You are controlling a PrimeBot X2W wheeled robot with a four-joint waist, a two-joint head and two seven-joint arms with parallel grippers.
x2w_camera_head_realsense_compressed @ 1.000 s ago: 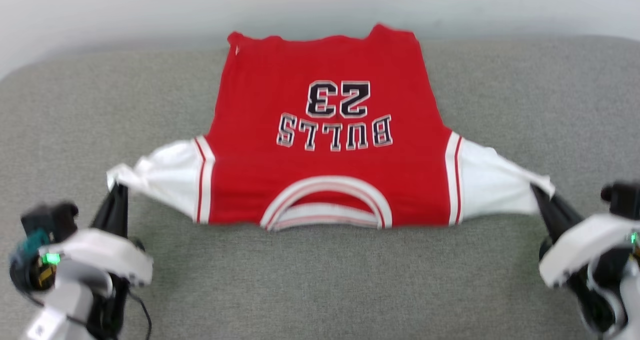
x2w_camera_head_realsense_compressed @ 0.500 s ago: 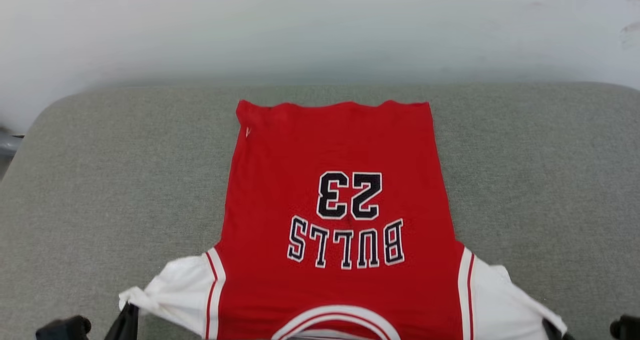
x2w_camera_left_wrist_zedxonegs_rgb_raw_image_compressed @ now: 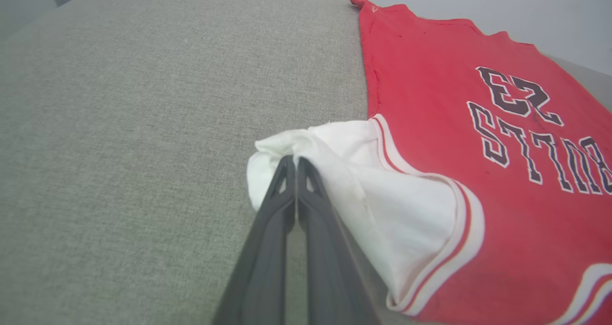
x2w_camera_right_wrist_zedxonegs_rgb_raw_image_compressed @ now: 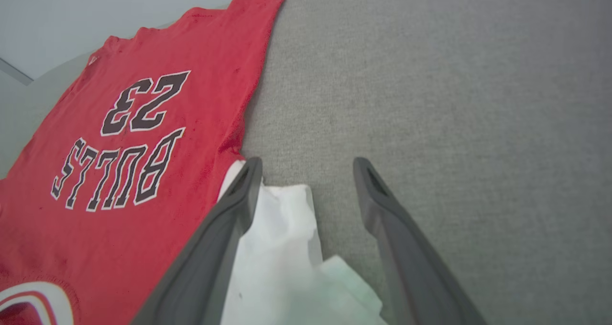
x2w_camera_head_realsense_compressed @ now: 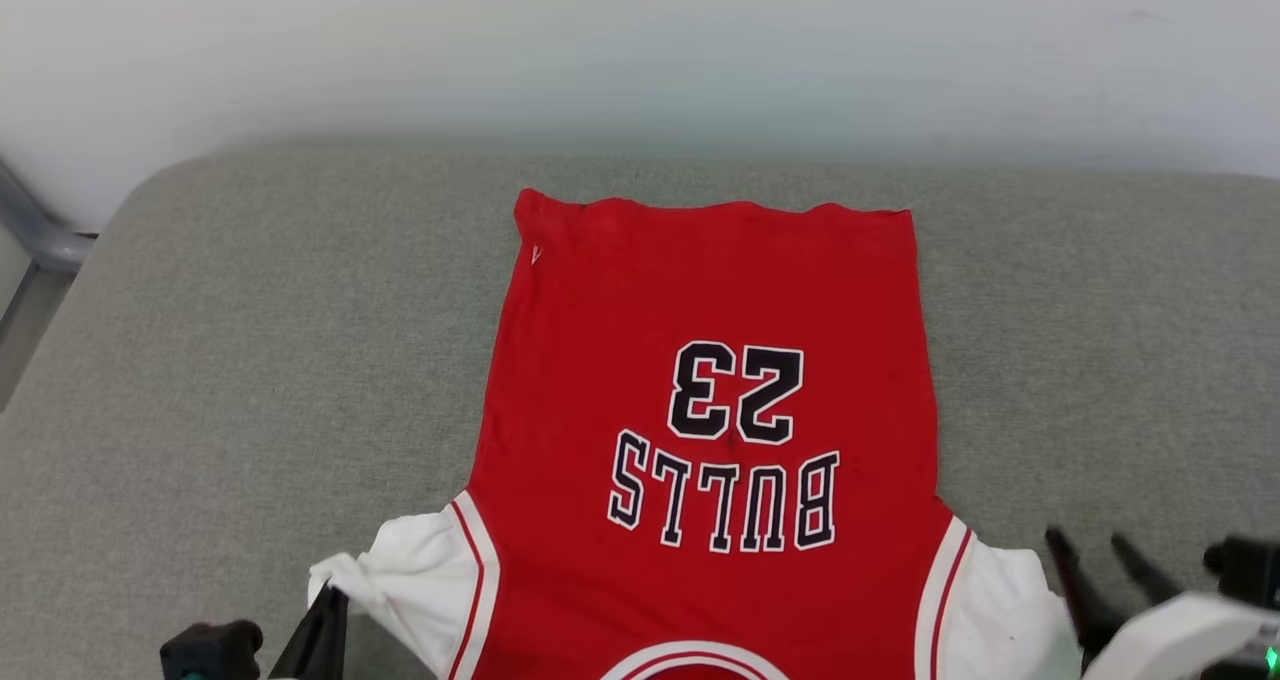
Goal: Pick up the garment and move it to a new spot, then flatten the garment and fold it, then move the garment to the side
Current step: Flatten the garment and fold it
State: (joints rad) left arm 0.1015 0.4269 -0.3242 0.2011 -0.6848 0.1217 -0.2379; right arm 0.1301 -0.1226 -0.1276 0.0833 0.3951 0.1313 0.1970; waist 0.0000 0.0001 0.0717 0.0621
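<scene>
The garment (x2w_camera_head_realsense_compressed: 700, 300), a red shirt with white sleeves and "BULLS 23" printed on it, lies spread flat on the grey cushion (x2w_camera_head_realsense_compressed: 250, 360) with its collar toward me. My left gripper (x2w_camera_head_realsense_compressed: 328, 600) is at the lower left, shut on the bunched tip of the white sleeve (x2w_camera_left_wrist_zedxonegs_rgb_raw_image_compressed: 306, 143). In the left wrist view the left gripper (x2w_camera_left_wrist_zedxonegs_rgb_raw_image_compressed: 292, 165) has its fingers pressed together into the cloth. My right gripper (x2w_camera_head_realsense_compressed: 1085, 540) stands open at the lower right. In the right wrist view the right gripper (x2w_camera_right_wrist_zedxonegs_rgb_raw_image_compressed: 308, 169) has its fingers spread above the other white sleeve (x2w_camera_right_wrist_zedxonegs_rgb_raw_image_compressed: 282, 229), which lies loose on the cushion.
A pale wall (x2w_camera_head_realsense_compressed: 640, 40) rises behind the cushion's far edge. A grey metal bar (x2w_camera_head_realsense_compressed: 30, 230) shows past the cushion's left corner. Bare cushion stretches on both sides of the shirt and beyond its hem.
My right gripper has opened and let go of the right sleeve, which has dropped onto the cushion. The head camera has tilted up and shifted. The left gripper still holds its sleeve.
</scene>
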